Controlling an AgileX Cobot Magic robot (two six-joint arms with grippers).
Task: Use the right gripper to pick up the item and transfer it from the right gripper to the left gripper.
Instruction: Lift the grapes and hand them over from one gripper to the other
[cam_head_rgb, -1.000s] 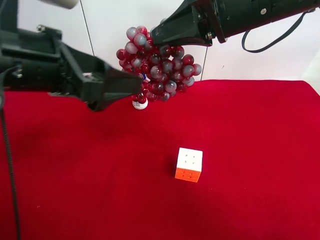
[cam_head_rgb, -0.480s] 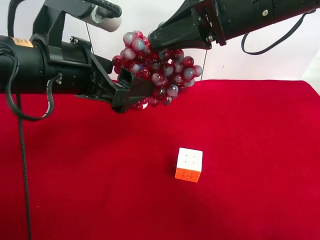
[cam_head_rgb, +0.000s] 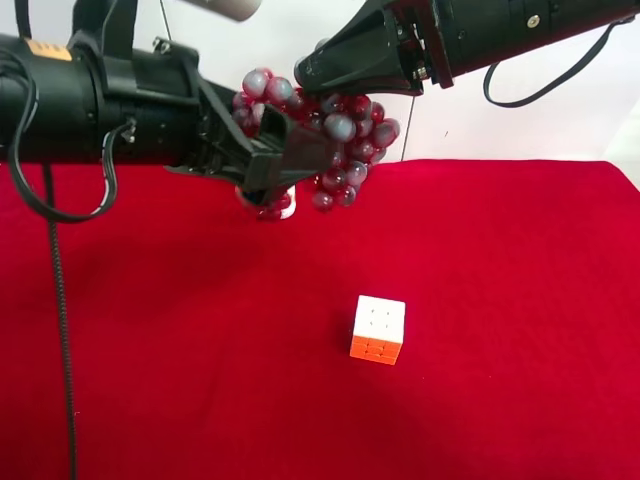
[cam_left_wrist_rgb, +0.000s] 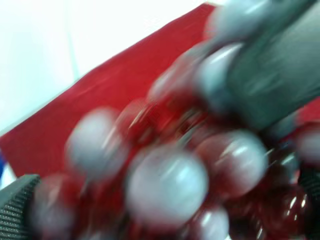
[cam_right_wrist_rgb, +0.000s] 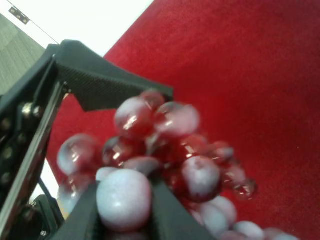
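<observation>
Right gripper (cam_head_rgb: 303, 72) clamped the grapes (cam_head_rgb: 352, 140) high at the far side, left gripper (cam_head_rgb: 300, 155) gaped wide around the bunch, cube (cam_head_rgb: 378, 329) sat well apart, nearer.

**Crowded high at the back, open low in front**

Jammed above the far edge of the red cloth (cam_head_rgb: 500, 350) by the left gripper (cam_head_rgb: 300, 150), spread wide around the grapes (cam_head_rgb: 345, 140), and by the right gripper (cam_head_rgb: 305, 72), clamped on the bunch's top from the opposite side. Packed with berries between the left jaws in both wrist views; blurred in the left one. Barred along the exterior high view's left by the bulky arm (cam_head_rgb: 90, 110) and its hanging cable (cam_head_rgb: 60, 330); barred across the upper right by the slim arm (cam_head_rgb: 520, 30). Blocked under the bunch by a white bottle base (cam_head_rgb: 281, 208), mostly hidden. Open over the near cloth on every side of the puzzle cube (cam_head_rgb: 378, 329), well apart from both arms.
</observation>
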